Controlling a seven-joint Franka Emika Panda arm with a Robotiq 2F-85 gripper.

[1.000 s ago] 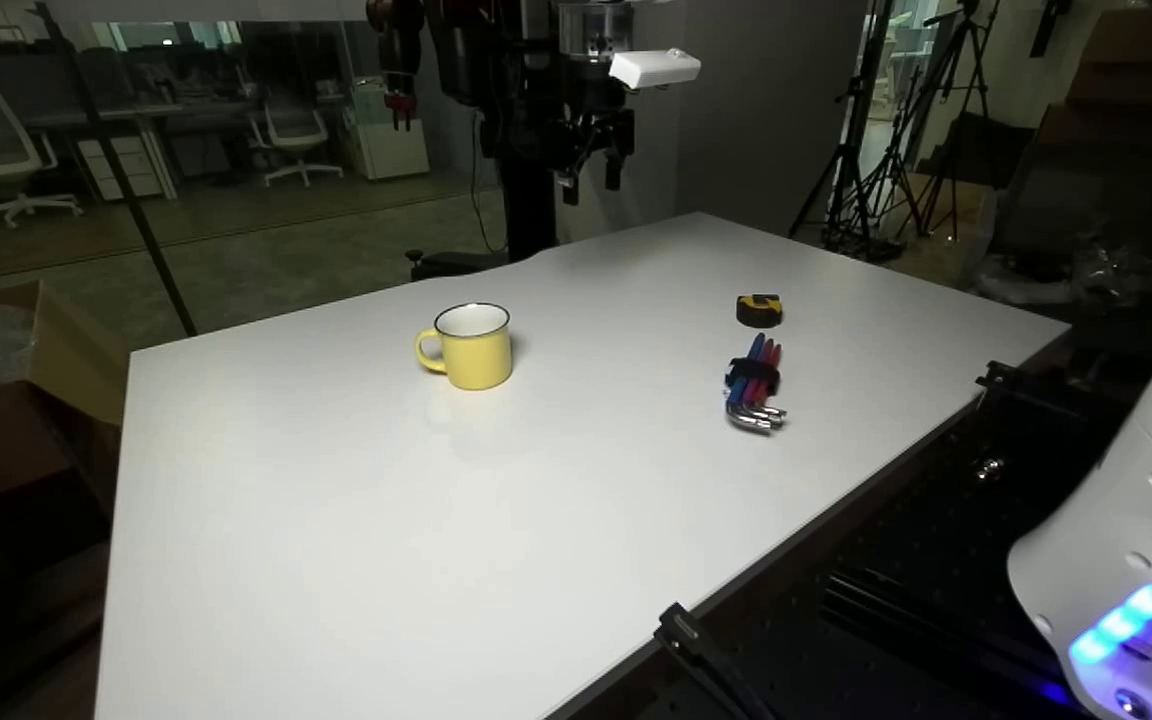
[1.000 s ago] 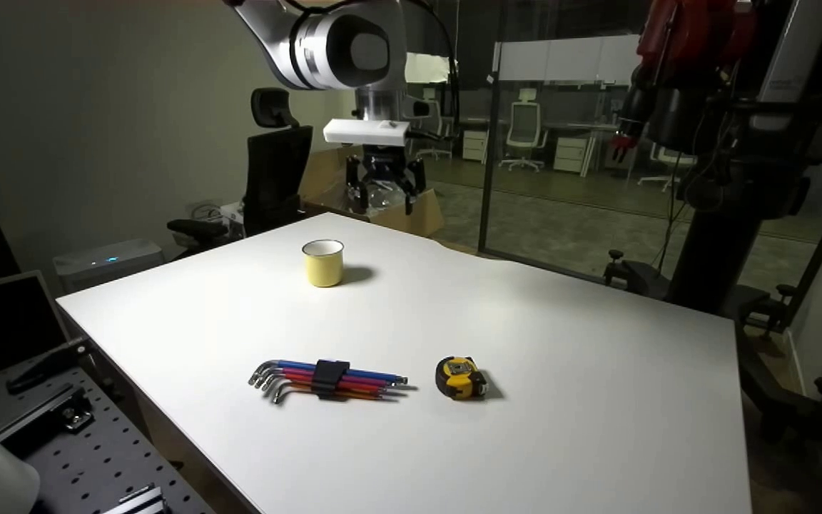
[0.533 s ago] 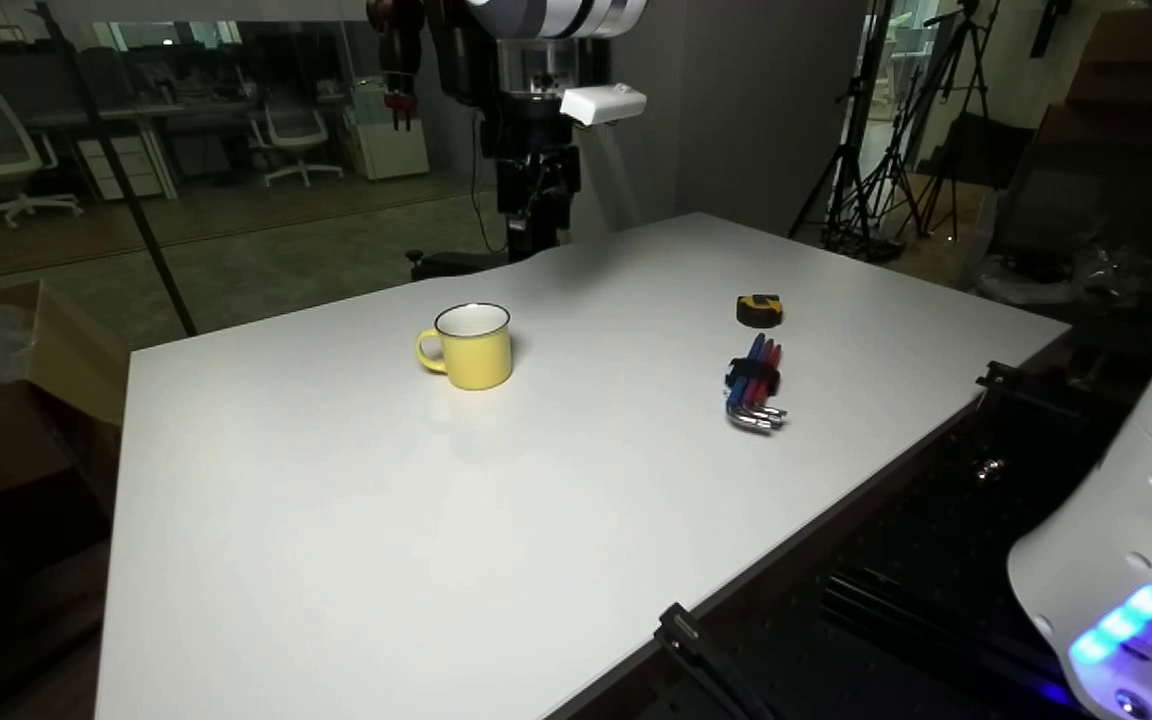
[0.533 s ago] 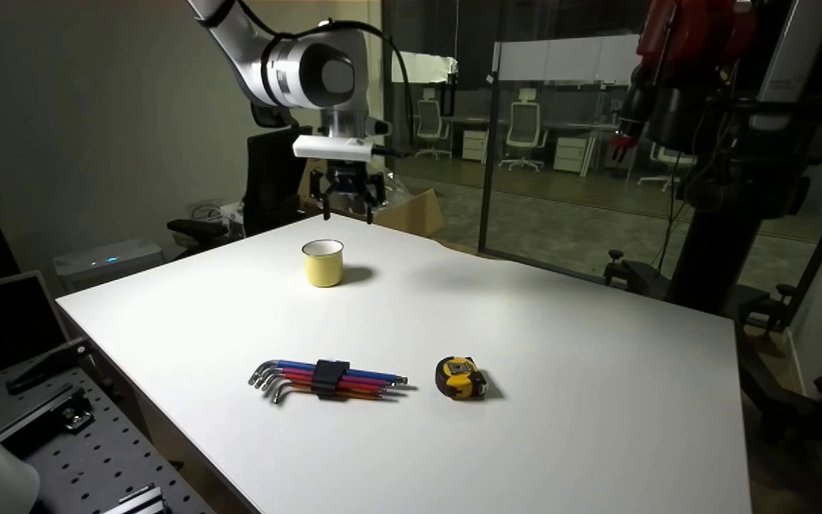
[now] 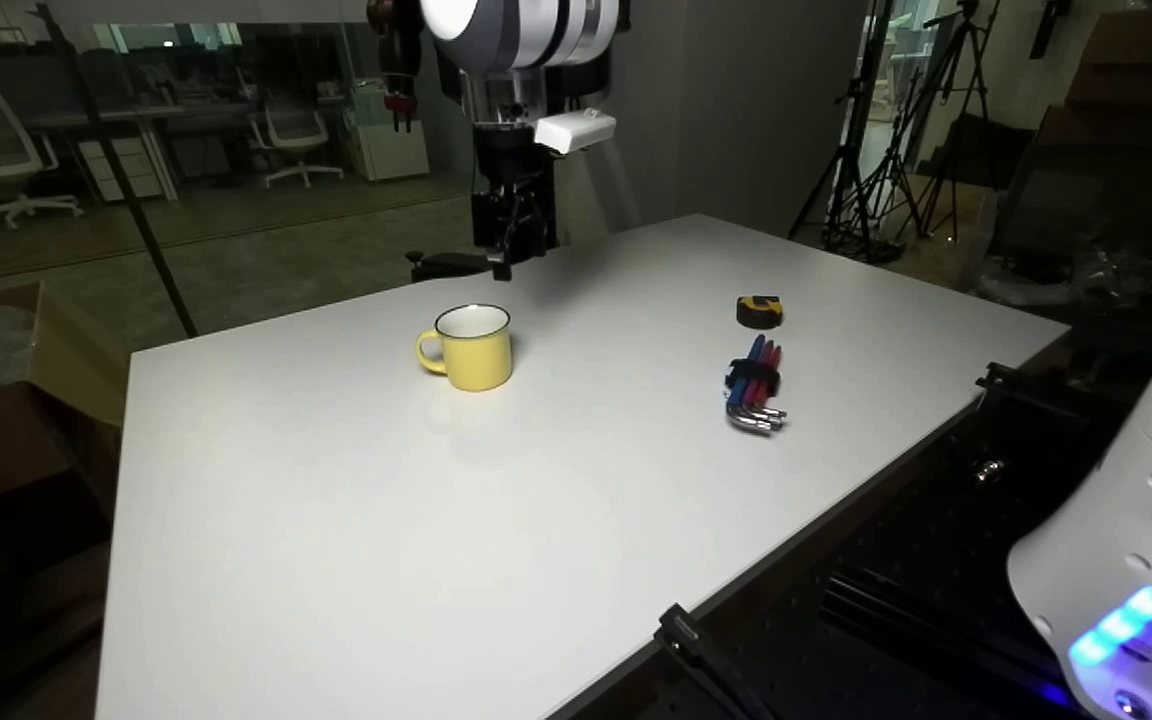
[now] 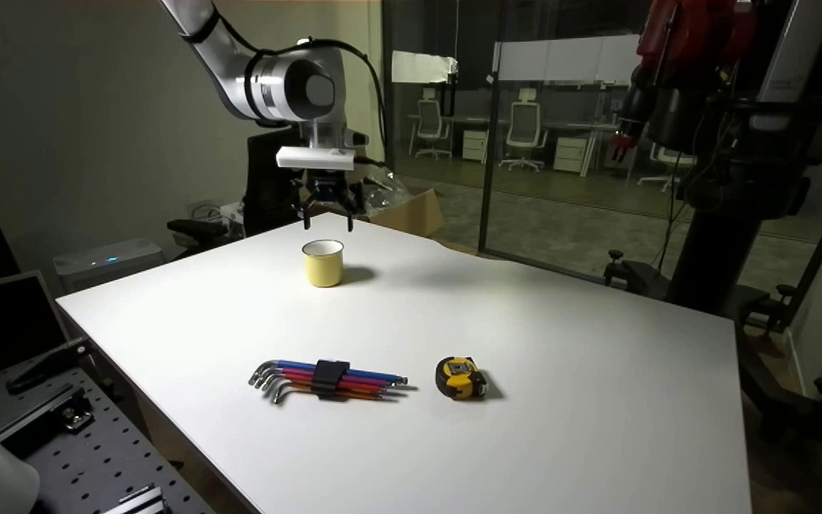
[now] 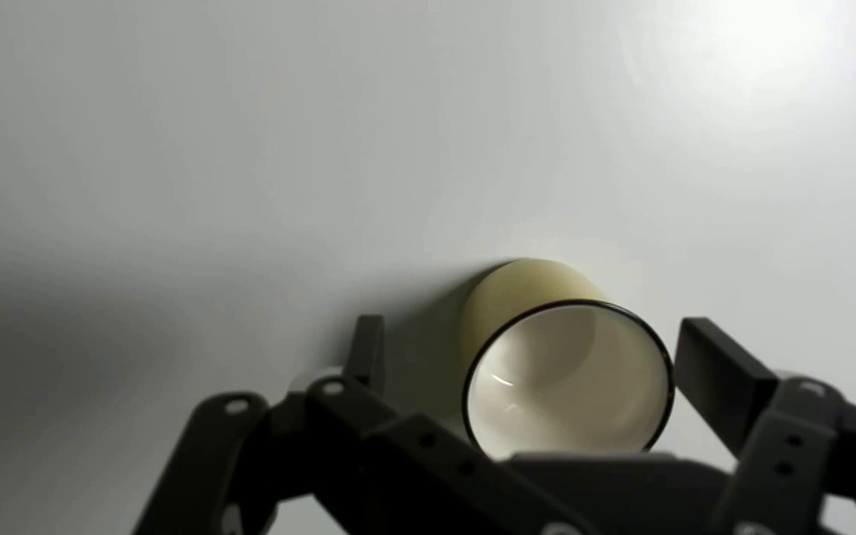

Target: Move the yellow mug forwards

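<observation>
The claw (image 6: pixel 328 223) hangs tips down and touches nothing; its fingers (image 7: pixel 725 379) are spread wide and it holds nothing. Its exact height cannot be told.

The yellow mug (image 6: pixel 323 268) stands upright on the table (image 6: pixel 561 321), below the claw. The wrist view shows its mouth lying between the two fingers but off-centre, the rim near the right-hand finger and a broader gap at the left-hand one. In my judgement the next move turns on this: a slight shift towards the right-hand side of that view, then a descent. The opening looks scarcely wider than the mug, so dropping uncorrected could set a fingertip on the rim.

The handle (image 5: pixel 421 352) projects leftward in an exterior view and is out of sight in the wrist view. It appears to lie across the line of closing (the body being round, it is the only long direction to note) and so should escape the fingers.

Further out, the Allen keys (image 6: pixel 362 380) and tape measure (image 6: pixel 461 377) lie well apart from the mug. The forward move appears well under way.
</observation>
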